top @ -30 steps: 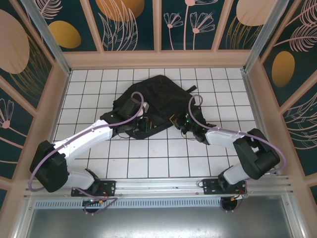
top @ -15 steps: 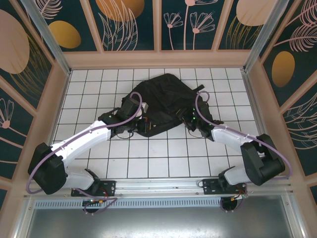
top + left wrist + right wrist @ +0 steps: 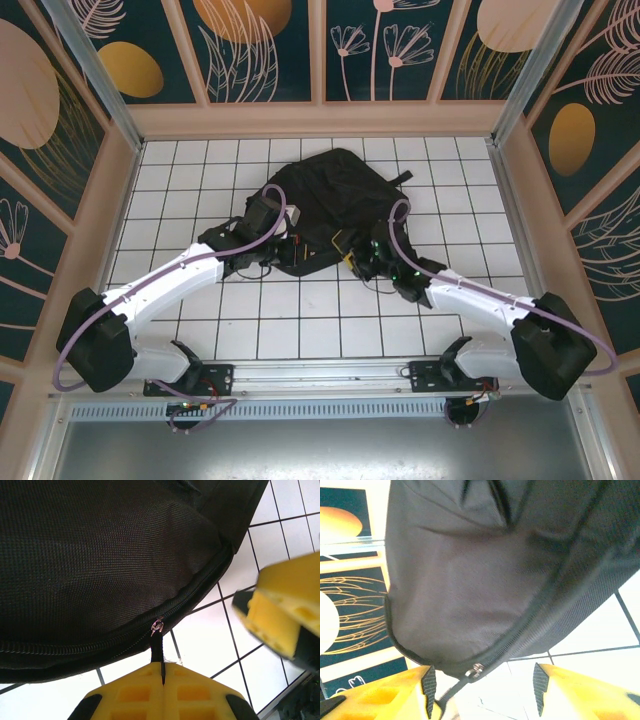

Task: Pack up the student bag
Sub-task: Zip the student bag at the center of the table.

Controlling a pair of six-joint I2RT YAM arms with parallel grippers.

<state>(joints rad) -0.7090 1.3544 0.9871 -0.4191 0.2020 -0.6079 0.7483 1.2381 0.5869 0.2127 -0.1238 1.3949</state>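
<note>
- Jaws of the left gripper [image 3: 163, 674]: shut tight on a black zipper pull [image 3: 157, 650], with yellow pads [image 3: 135, 692] pressed together.
- Jaws of the right gripper [image 3: 482, 682]: wide apart and holding nothing, with the same zipper pull [image 3: 474, 670] in front of them.
- Big black student bag [image 3: 335, 195]: lying flat on the white tiled tabletop [image 3: 300, 325], in the middle and a bit toward the far side.
- Both grippers at the bag's near edge, close together, each by the zipper line.
</note>
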